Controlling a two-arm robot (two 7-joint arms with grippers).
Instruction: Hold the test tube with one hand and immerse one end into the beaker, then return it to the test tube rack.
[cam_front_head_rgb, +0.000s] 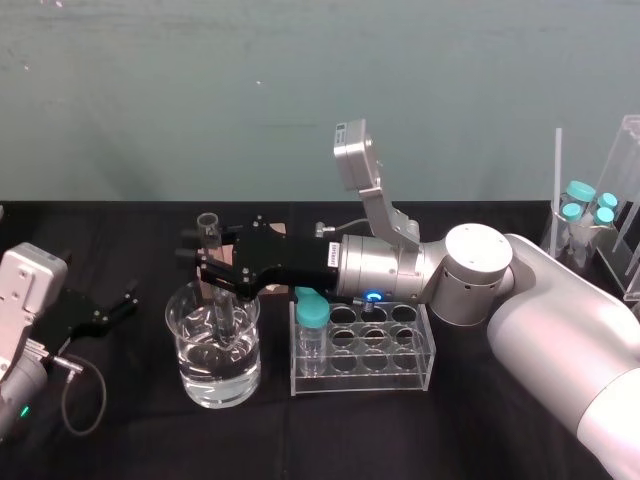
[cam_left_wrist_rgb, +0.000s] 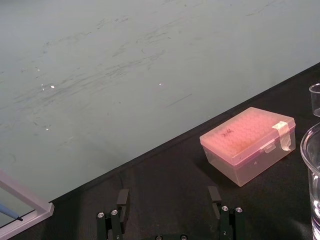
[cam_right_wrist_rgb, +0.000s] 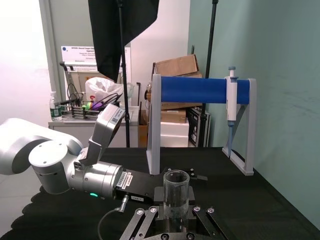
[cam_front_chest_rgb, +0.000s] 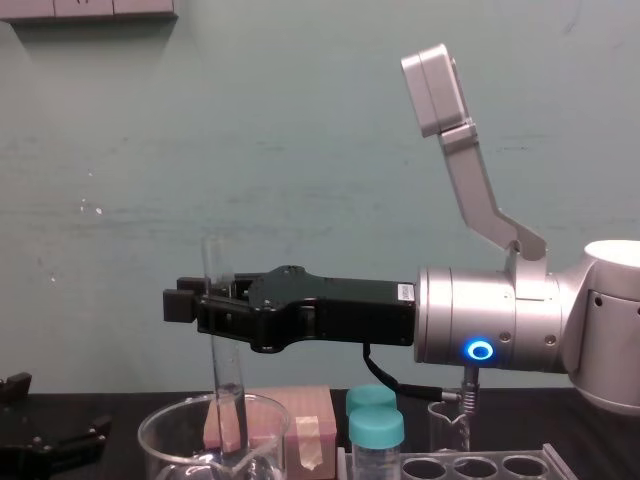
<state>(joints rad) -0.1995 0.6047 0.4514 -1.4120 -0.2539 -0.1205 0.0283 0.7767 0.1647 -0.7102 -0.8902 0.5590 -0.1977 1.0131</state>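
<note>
Fingers of our right gripper (cam_front_head_rgb: 213, 273) pinch the test tube (cam_front_chest_rgb: 222, 345) near upright, its rounded end lowered into the beaker (cam_front_head_rgb: 247, 372) toward the front edge of the desk (cam_front_head_rgb: 450, 440). We judge the dip reached. The lift out and the return to the test tube rack (cam_front_head_rgb: 425, 372), just beside it, are left. Open room lies above. A teal-capped vial (cam_front_head_rgb: 313, 312) fills the rack's corner hole nearest the beaker. Our left gripper (cam_front_head_rgb: 112, 308) rests with fingers spread by the left edge.
</note>
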